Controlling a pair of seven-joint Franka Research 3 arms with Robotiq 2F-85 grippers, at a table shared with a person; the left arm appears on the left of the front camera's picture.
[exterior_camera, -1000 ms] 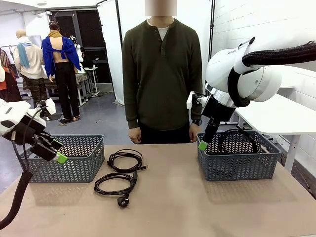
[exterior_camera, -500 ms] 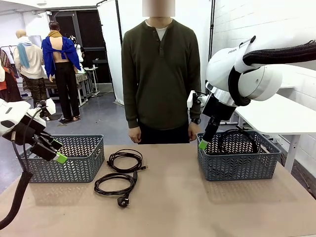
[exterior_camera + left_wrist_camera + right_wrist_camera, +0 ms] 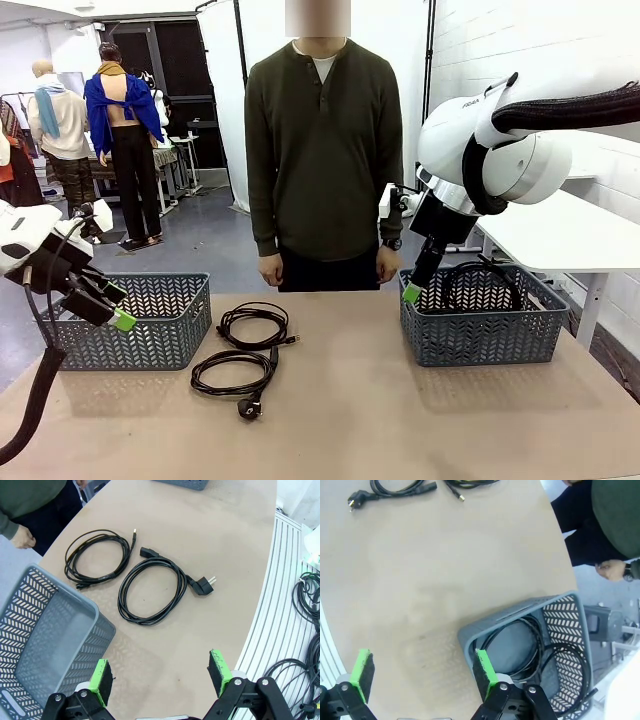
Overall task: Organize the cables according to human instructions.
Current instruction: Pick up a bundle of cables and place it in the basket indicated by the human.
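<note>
Left gripper (image 3: 115, 305) hangs close by the left basket (image 3: 150, 335), on the robot's side. Its jaws are spread wide with nothing between the pads.

Two cables lie on the table (image 3: 400, 420) just right of that basket.
- The far coil (image 3: 253, 324) is the thinner one, and its small connector pokes out away from the basket.
- The near coil (image 3: 233, 372) is an oval with its long axis running across the table. Its plug (image 3: 248, 407) trails toward the robot's edge. From the left wrist, the two prongs aim away from the coil.

Well across from the left basket sits the right basket (image 3: 480, 340). Black cable (image 3: 478, 272) is looped inside and arches above the rim; one coil or two, can't tell.

Right gripper (image 3: 411, 290) hovers at that basket's corner nearest the left basket, jaws fully apart and empty.

Writing: dark letters on the right arm (image 3: 500, 150), on its white shell, start "FRA". The rest is too small to read.

The person (image 3: 322, 150) stands beyond the far edge, hands down at the sides.
</note>
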